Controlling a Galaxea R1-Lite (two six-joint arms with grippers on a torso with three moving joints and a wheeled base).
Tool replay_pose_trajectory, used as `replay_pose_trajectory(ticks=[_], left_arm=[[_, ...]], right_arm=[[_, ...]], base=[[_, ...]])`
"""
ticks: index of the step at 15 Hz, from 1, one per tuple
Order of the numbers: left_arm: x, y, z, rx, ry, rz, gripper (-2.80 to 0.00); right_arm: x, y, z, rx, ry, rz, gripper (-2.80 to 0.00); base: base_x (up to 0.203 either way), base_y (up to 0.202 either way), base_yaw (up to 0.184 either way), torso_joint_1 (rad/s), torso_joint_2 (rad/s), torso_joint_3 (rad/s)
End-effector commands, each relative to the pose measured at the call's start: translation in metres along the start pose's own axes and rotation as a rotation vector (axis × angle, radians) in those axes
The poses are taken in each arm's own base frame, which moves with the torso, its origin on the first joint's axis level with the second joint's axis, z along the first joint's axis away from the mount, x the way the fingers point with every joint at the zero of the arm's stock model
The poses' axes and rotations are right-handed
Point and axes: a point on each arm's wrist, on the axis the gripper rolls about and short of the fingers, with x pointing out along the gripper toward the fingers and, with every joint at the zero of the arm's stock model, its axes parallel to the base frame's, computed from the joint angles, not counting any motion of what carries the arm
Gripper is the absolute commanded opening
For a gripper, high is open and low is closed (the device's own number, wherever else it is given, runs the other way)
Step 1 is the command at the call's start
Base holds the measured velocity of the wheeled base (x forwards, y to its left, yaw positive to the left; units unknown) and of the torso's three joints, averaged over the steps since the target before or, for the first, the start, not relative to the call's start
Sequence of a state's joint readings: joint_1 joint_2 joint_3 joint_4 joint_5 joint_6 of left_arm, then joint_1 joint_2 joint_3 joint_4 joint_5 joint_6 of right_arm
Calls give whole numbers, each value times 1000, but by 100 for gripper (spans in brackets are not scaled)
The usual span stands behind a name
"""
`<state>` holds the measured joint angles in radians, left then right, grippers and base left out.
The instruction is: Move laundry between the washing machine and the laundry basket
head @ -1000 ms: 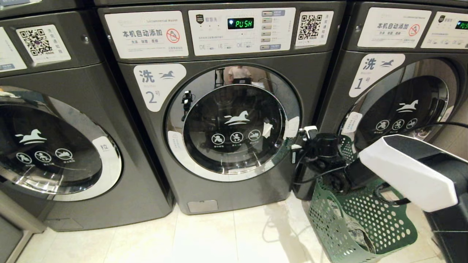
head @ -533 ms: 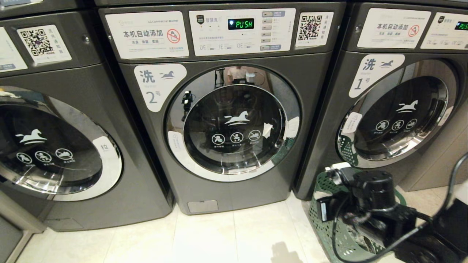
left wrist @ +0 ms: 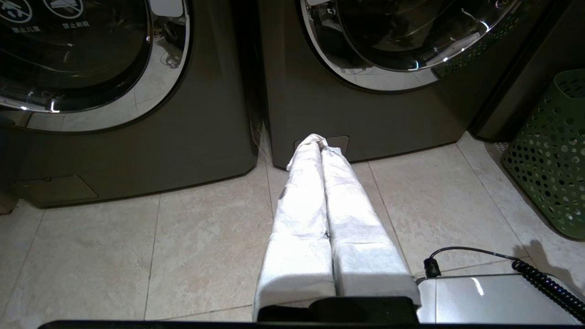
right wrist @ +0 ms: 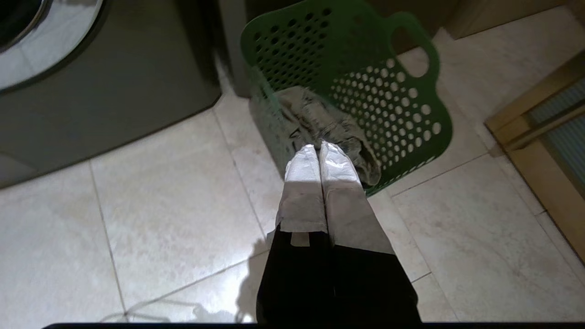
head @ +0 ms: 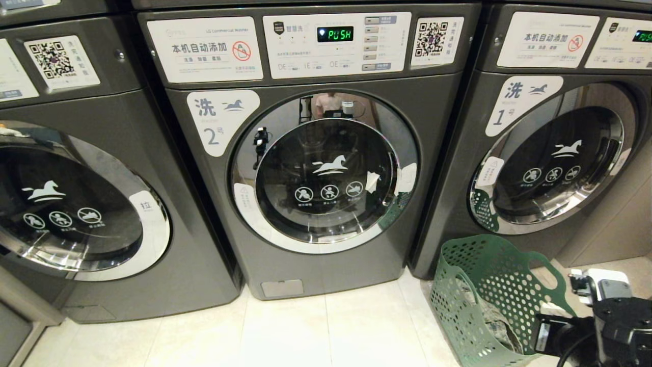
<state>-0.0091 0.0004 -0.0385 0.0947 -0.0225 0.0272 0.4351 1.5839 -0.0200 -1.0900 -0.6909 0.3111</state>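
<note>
Right gripper (right wrist: 320, 153) — jaws pressed together, empty — hangs beside the green laundry basket (head: 509, 285), right of washing machine "2" (head: 316, 168); grey laundry (right wrist: 320, 121) lies inside. Left gripper (left wrist: 320, 146) likewise closed.

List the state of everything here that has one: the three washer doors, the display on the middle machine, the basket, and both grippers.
washing machine: door shut, display reads PUSH
machine labelled 1: door shut
left-hand machine: door shut
laundry basket: upright on the floor, holding laundry
left gripper: shut, empty, low over the floor
right gripper: shut, empty, near the basket
</note>
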Motion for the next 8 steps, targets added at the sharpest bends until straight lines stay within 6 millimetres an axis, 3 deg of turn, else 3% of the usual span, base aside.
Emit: replay_pose_trajectory(ticks=[1,3,5,6,8], left_arm=[[0,0,0,-1,0,1,-280],[0,0,0,-14,-1,14,-280],[0,0,0,-12,3,18,-280],[0,0,0,-13,2,18,-280],[0,0,0,-13,-1,18,-280]], right_arm=[[-9,-20,14,92,-87,-77,-280],[-9,-52,28,175,-161,-262,-280],[-25,-81,42,218,-274,-405,-280],[-33,-86,45,190,-304,-399,-280],[-46,-85,44,61,-295,-195,-280]], base=[[0,0,0,0,0,0],[0,0,0,0,0,0],[0,0,0,0,0,0],[0,0,0,0,0,0],[0,0,0,0,0,0]])
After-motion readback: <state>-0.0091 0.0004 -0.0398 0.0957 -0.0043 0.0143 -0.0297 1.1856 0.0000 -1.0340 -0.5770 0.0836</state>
